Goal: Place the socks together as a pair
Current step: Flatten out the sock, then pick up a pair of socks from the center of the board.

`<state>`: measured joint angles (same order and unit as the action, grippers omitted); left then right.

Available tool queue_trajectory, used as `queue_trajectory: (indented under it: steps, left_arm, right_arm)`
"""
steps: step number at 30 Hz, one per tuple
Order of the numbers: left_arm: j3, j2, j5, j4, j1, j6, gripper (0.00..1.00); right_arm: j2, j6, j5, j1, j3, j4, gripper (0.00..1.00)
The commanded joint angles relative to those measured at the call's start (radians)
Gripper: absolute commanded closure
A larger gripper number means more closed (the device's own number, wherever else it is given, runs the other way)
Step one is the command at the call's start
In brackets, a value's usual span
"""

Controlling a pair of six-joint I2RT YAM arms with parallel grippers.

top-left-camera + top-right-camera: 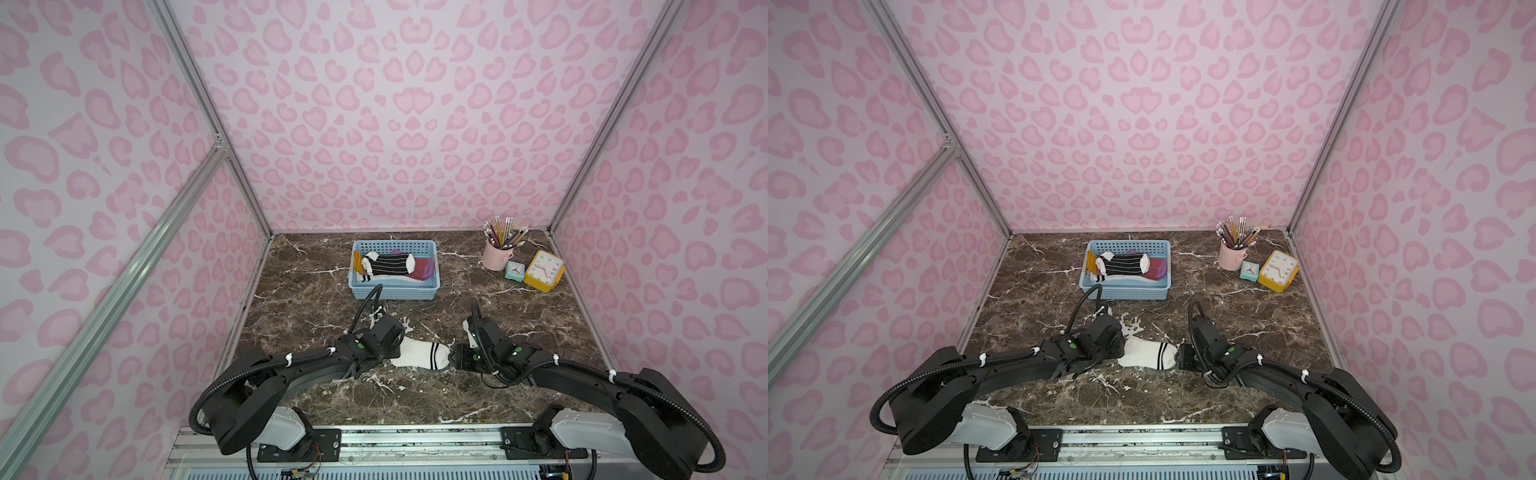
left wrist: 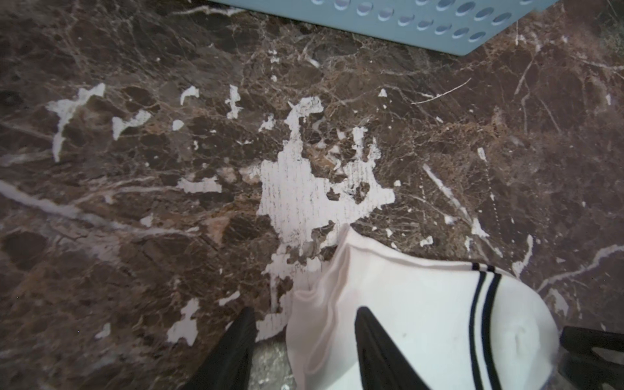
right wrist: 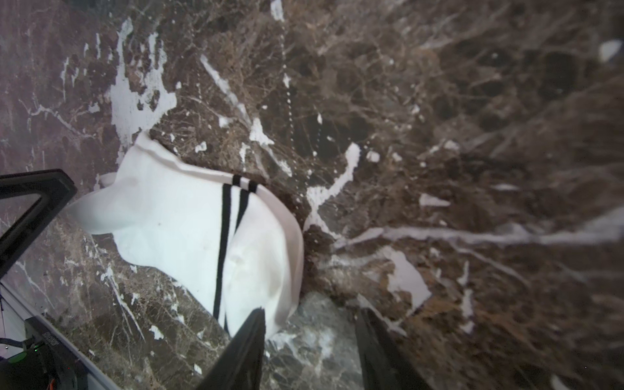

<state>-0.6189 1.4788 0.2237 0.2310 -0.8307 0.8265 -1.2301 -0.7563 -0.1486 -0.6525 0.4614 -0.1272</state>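
Your left gripper has its fingers apart, straddling one end of the white sock without clamping it. The right gripper is spread too, just at the banded end. The sock lies on the marble table between them, well in front of the blue basket, where the other socks are piled.

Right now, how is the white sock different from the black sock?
The white sock has two black bands; the black sock has thin white stripes. The white sock lies on the table; the black sock lies in the basket atop other socks. Both are short, stripy socks.
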Motion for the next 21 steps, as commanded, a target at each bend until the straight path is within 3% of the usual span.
queue_trajectory:
  steps: [1, 11, 14, 16, 21]
  left_arm:
    - [0.000, 0.018, -0.063, -0.102, 0.008, -0.044, 0.48]
    - [0.023, 0.074, -0.069, -0.126, 0.027, -0.031, 0.49]
    - [0.030, 0.051, -0.044, -0.113, 0.030, -0.014, 0.49]
    - [0.036, 0.029, -0.029, -0.103, 0.035, -0.007, 0.49]
    - [0.030, -0.029, 0.007, -0.058, 0.055, -0.029, 0.46]
  right_arm:
    - [-0.012, -0.039, 0.000, -0.007, -0.003, 0.064, 0.50]
    - [-0.107, -0.081, 0.038, -0.061, 0.009, 0.121, 0.51]
    - [-0.143, -0.089, 0.058, -0.062, 0.011, 0.126, 0.57]
    - [-0.155, -0.090, 0.065, -0.062, 0.011, 0.130, 0.66]
    - [-0.145, -0.049, 0.101, -0.054, 0.038, 0.086, 1.00]
